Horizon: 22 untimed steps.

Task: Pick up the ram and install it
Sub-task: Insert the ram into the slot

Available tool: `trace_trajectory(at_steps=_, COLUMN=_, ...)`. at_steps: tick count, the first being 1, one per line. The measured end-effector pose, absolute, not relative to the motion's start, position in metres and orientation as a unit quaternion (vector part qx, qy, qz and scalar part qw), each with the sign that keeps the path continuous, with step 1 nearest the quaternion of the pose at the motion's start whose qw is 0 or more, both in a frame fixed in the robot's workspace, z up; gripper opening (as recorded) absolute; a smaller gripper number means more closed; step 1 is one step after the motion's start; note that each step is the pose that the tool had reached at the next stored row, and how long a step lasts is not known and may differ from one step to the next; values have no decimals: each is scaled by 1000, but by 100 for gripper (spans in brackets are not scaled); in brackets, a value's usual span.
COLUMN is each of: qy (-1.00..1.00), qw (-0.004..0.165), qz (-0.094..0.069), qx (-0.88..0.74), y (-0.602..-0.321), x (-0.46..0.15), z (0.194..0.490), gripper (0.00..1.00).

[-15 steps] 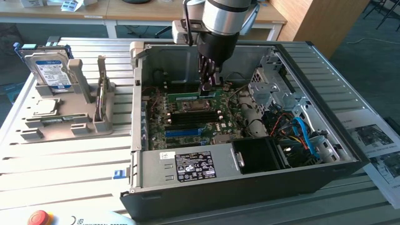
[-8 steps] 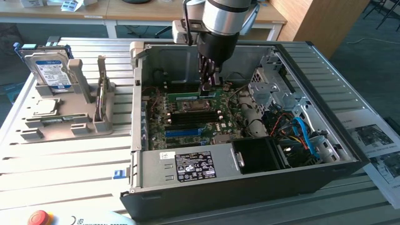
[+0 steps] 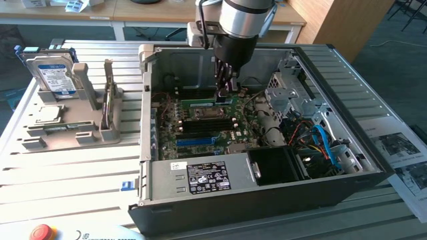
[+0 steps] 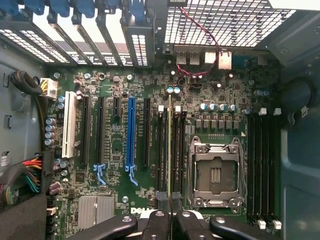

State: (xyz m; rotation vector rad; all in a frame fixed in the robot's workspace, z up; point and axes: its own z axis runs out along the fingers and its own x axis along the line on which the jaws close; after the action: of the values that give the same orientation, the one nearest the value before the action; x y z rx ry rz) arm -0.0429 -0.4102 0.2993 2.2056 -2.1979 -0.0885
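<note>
Inside the computer case point(image 3: 280, 197), fingers point(image 4: 159, 224) clamp the ram point(image 4: 170, 145) over memory slots point(image 4: 161, 150) beside the processor socket point(image 4: 216, 172).

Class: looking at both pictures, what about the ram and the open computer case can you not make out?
Wrist view: the ram is edge-on; its label and chips are hidden.
Exterior view: the gripper covers part of the ram, so whether it is fully seated cannot be told.
Exterior view: the power supply label has print too small to read.
</note>
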Motion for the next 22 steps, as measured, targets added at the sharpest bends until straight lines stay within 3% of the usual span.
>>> trace_trajectory(at_steps=22, qy=-706, qw=13, qz=-28, qx=708, y=-411, x=-43, z=281, gripper=12)
